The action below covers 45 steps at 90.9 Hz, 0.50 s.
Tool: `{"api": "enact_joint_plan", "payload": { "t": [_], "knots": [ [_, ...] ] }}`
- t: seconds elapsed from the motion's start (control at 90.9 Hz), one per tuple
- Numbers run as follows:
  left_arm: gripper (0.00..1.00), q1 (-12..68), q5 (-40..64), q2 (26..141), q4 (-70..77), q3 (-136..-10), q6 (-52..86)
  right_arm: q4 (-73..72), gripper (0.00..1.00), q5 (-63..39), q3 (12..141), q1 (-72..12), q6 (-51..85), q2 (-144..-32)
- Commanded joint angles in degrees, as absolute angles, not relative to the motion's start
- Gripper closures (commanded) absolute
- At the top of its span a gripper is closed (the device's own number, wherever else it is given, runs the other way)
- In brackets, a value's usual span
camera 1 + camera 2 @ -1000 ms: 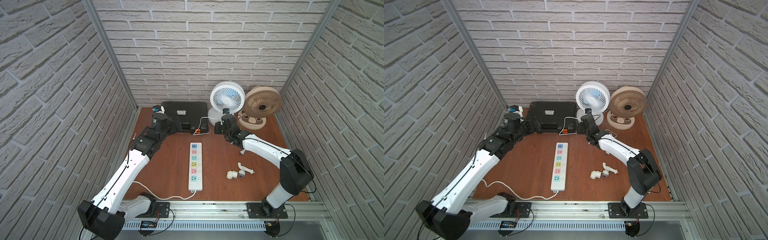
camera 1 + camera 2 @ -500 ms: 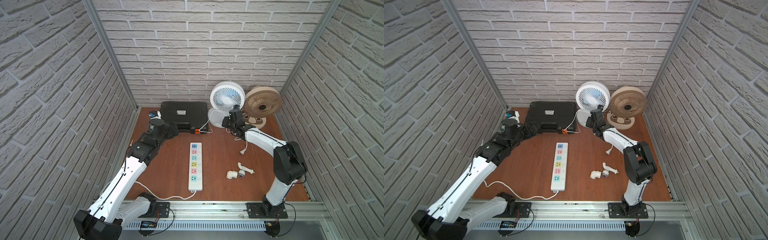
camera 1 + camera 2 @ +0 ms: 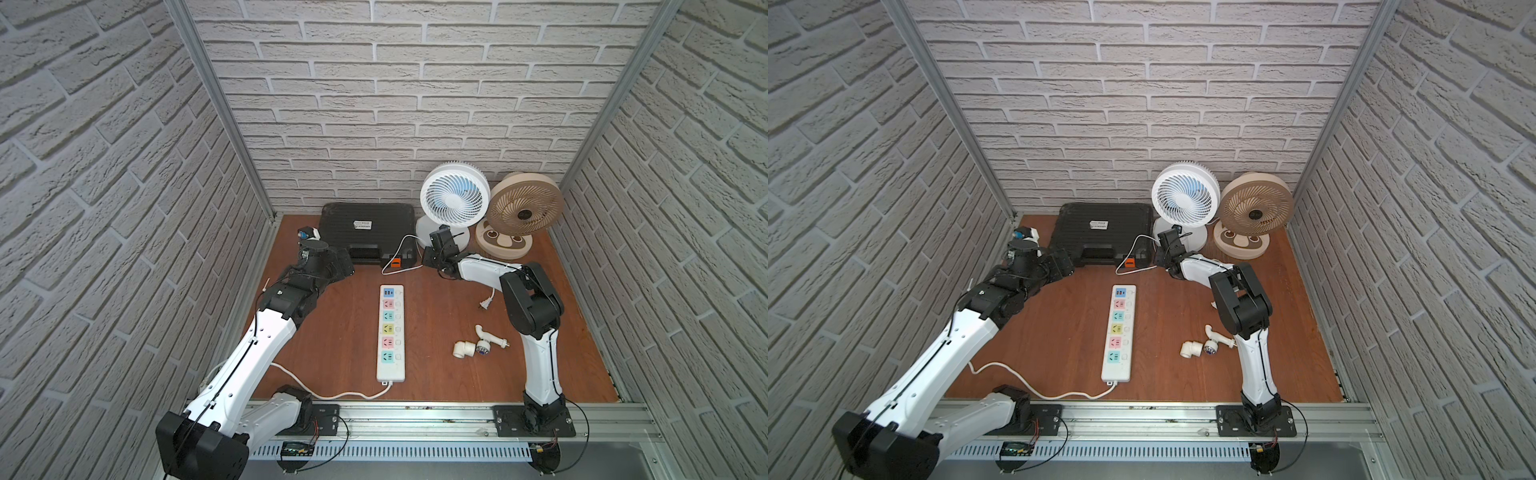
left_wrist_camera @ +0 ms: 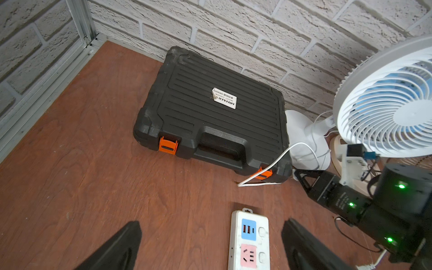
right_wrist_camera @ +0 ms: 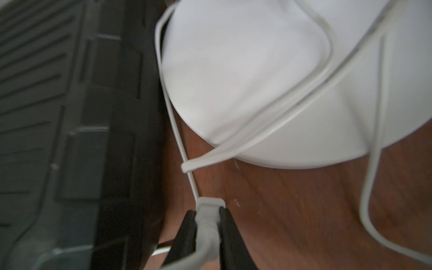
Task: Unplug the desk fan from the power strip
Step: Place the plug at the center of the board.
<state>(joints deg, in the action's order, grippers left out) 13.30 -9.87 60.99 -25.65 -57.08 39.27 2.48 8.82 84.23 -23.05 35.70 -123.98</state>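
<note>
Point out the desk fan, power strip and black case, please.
desk fan (image 3: 452, 199), in a top view, grille centre.
power strip (image 3: 389, 329), in a top view, yellow socket panel.
black case (image 4: 198, 119), in the left wrist view, ribbed lid.

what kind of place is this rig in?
Probably a staged robot test cell: brick-pattern panels in aluminium framing, arms bolted to a front rail, desk fan and power strip as props on a wooden tabletop.

White label (image 4: 224, 98) on the black case (image 4: 187, 121) reads "GREENER" and "049039".
</note>
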Motion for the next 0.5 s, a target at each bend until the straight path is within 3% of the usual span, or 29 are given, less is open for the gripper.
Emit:
{"api": "enact_joint_plan", "payload": {
  "t": [0.0, 0.242, 0.429, 0.484],
  "knots": [
    [0.02, 12.80, -8.64, 61.70, -23.40, -56.27, 39.24, 5.05, 0.83, 9.00, 88.03, -23.29, 36.04, -125.39],
    [0.02, 12.41, -7.44, 62.48, -22.85, -56.16, 39.05, 9.15, 0.41, 10.24, 89.31, -23.29, 32.42, -123.76],
    [0.02, 12.39, -6.27, 63.59, -22.55, -56.42, 37.71, 10.48, 0.29, 9.49, 88.25, -23.29, 27.95, -119.60],
    [0.02, 12.31, -5.86, 63.84, -22.35, -56.38, 37.16, 10.20, 0.19, 9.34, 87.37, -23.29, 26.97, -117.93]
  ]
}}
